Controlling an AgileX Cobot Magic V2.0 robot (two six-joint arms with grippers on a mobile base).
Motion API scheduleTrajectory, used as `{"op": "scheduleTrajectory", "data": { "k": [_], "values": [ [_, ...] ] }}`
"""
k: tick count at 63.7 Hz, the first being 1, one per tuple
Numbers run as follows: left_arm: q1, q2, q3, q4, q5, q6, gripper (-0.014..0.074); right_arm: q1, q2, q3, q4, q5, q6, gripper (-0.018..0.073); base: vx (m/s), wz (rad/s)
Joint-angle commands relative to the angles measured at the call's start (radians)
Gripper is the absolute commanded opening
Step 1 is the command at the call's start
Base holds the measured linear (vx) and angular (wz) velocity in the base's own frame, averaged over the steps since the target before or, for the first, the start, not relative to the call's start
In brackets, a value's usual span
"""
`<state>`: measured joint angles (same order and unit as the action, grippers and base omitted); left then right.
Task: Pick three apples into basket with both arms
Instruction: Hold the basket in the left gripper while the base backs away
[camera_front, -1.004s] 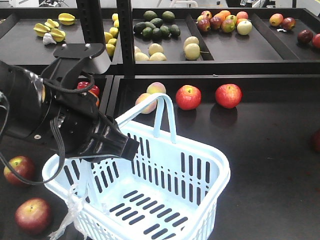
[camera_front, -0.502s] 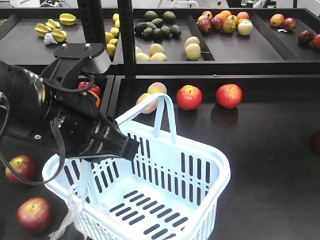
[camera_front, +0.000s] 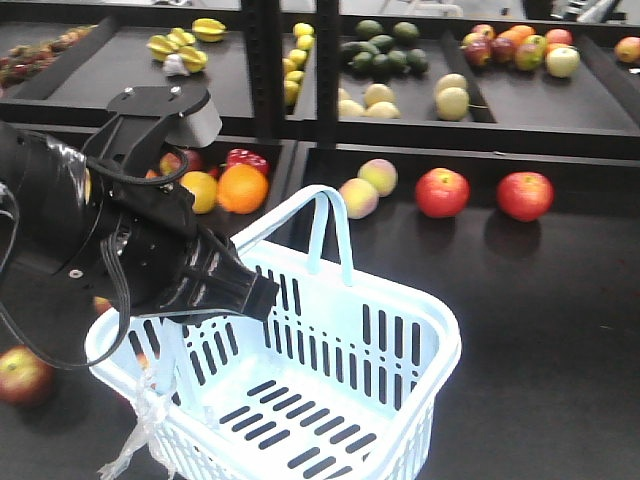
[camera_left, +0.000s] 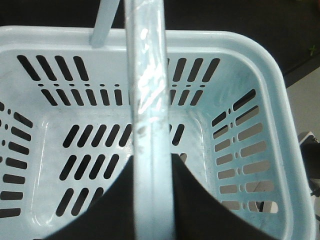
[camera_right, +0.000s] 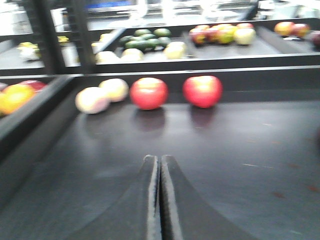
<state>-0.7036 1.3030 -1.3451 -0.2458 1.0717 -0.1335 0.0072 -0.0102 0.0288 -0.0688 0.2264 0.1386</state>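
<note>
I have the left pincer (camera_left: 152, 187) clamped on one swing handle (camera_left: 146, 95) of the basket (camera_front: 443, 345). In the wrist view the pale bar runs straight between the dark fingers. Gripped there, the basket sits under the left arm (camera_front: 90, 230) with its mouth facing up and clear for loading. I cannot tell whether its bottom rests on the bench (camera_front: 560, 300) or hangs just above it. The other handle (camera_front: 325, 225) stands up at 12 o'clock of the basket. The slotted floor is bare, so I judge that no fruit has gone in yet.

The right pincer (camera_right: 160, 165) has its jaws pressed together with nothing between them. It points across the bench toward the first apple (camera_right: 149, 93) and the second apple (camera_right: 202, 91), both at 12 o'clock in its blurred view. From the front they lie at 1 o'clock of the basket, close under the edge of the upper shelf (camera_front: 520, 115). Two pale peaches (camera_front: 366, 187) sit just beside them, toward 12 o'clock. That arm is the free one, so I take it for the picker, and its jaws must part before it can take anything.

What looks like a third apple (camera_front: 22, 375) lies at 8 o'clock, well apart from the others, on the far side of the left arm. An orange (camera_front: 242, 188) at 11 o'clock is not wanted
</note>
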Motion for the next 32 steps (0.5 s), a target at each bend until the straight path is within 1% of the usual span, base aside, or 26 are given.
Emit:
{"op": "scheduleTrajectory", "data": {
  "k": [1, 10, 32],
  "values": [
    [-0.006, -0.034, -0.030, -0.026, -0.058, -0.010, -0.0008, -0.007, -0.011, 0.013, -0.009, -0.072, -0.006, -0.0004, -0.10, 0.40],
    [-0.006, -0.034, -0.030, -0.026, -0.058, -0.010, -0.0008, -0.007, -0.011, 0.013, -0.009, -0.072, -0.006, -0.0004, -0.11, 0.46],
    [-0.006, -0.034, -0.030, -0.026, -0.058, -0.010, -0.0008, -0.007, -0.011, 0.013, -0.009, -0.072, -0.006, -0.0004, -0.14, 0.54]
  ]
}}
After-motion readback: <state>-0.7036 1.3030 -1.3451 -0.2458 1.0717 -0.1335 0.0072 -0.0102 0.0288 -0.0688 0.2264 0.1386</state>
